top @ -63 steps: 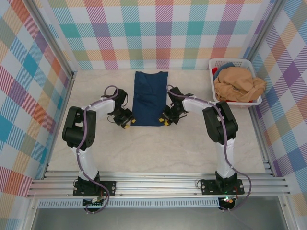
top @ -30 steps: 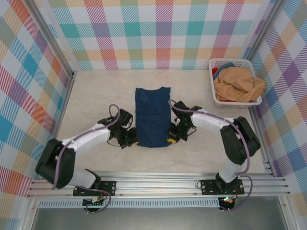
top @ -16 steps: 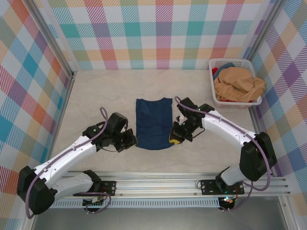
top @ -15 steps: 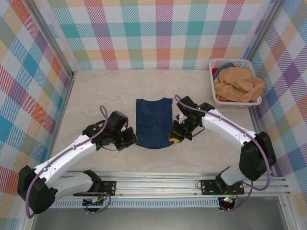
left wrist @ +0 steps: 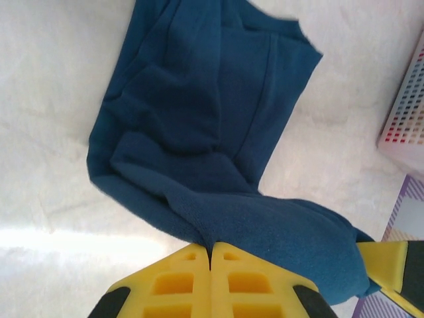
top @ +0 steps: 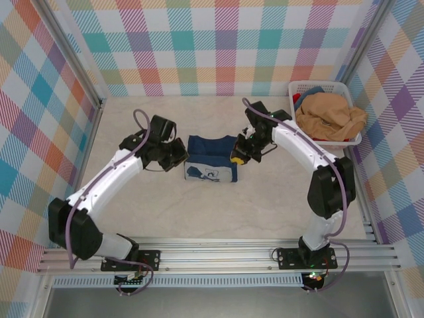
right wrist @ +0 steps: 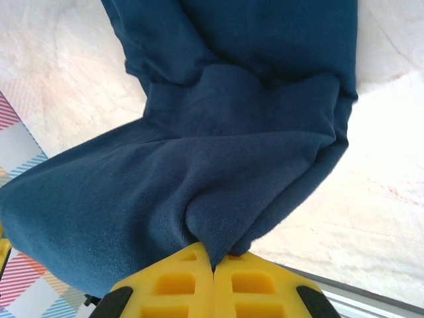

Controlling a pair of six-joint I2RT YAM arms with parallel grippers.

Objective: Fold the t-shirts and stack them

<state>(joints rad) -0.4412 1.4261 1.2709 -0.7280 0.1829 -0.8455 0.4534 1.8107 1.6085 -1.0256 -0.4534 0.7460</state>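
The navy t-shirt (top: pixel 211 158) lies mid-table, its near half lifted and doubled back over the far half, a whitish print (top: pixel 211 175) showing on the turned-up face. My left gripper (top: pixel 181 158) is shut on the cloth's left corner, and my right gripper (top: pixel 237 156) is shut on the right corner. In the left wrist view the yellow fingers (left wrist: pixel 179 281) pinch a fold of navy cloth (left wrist: pixel 199 132). The right wrist view shows the same pinch at its yellow fingers (right wrist: pixel 252 285), with cloth (right wrist: pixel 218 132) hanging below. The tan-orange t-shirt (top: pixel 328 116) sits bunched in the basket.
A white slotted basket (top: pixel 297 126) stands at the back right corner, holding the tan shirt and a bit of blue and red cloth. Plaid walls close the table on three sides. A metal rail (top: pixel 212 255) runs along the near edge.
Both grippers have lifted the shirt's near edge and carried it towards the far side, folding the shirt in half. Before that they had dragged the flat shirt nearer.
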